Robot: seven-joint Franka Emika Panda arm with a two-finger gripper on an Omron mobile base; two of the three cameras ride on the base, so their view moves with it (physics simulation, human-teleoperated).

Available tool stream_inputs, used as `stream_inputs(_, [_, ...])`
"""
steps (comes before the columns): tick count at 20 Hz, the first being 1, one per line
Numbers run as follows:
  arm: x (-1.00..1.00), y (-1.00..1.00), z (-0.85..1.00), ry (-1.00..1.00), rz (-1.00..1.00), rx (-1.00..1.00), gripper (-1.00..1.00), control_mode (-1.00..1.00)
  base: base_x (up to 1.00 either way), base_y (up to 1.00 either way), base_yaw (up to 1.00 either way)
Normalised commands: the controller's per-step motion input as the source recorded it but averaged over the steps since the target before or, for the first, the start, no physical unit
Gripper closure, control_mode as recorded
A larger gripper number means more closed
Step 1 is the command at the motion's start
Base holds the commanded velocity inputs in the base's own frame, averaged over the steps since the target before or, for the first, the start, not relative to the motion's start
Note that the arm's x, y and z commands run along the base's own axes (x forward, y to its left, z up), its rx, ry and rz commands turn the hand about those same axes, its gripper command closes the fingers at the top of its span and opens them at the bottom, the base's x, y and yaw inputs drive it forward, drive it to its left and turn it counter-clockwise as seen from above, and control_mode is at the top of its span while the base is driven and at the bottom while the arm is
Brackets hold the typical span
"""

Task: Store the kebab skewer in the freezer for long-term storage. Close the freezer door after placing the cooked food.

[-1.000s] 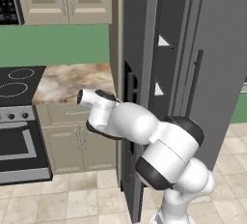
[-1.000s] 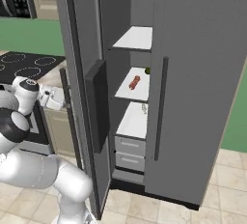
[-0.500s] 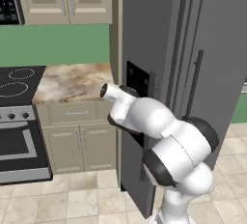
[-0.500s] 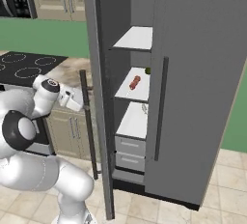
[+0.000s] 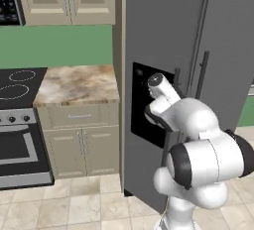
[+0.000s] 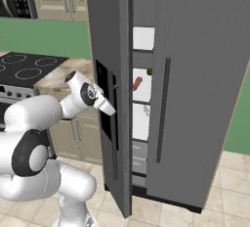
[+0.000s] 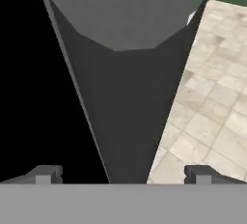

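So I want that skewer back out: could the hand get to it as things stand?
Probably not: the freezer door is nearly shut, leaving a narrow gap before the skewer, and the open hand is outside the door.

white arm bent at the elbow, forearm reaching forward, wrist level, gripper jaws spread wide, holding nothing

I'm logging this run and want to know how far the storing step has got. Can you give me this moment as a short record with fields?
kebab skewer: on a white shelf inside the freezer, seen through the door gap
freezer door: partly open, a narrow gap left
gripper: open, holding nothing
fingers: spread wide, close to the door's face beside the black dispenser panel
arm: reaching against the outside of the door
task stage: food stored, door not yet shut
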Motion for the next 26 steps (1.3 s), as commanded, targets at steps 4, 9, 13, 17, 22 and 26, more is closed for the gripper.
stream_inputs(4, [0.18,-0.27,0.07,0.00,0.05,0.11,-1.00,-1.00,0.00,0.00,0.00])
stream_inputs(9, [0.43,-0.04,0.05,0.00,0.15,0.00,-1.00,-1.00,0.00,0.00,0.00])
stream_inputs(13, [0.57,-0.01,0.34,0.03,0.16,0.00,-1.00,-1.00,0.00,0.00,0.00])
stream_inputs(17, [0.67,-0.26,0.34,0.04,0.13,0.00,-1.00,-1.00,0.00,0.00,0.00])
stream_inputs(22, [0.49,-0.50,0.20,0.00,0.12,0.00,-1.00,-1.00,0.00,0.00,0.00])
stream_inputs(26, [0.55,-0.38,0.18,0.01,0.09,0.00,-1.00,-1.00,0.00,0.00,0.00])
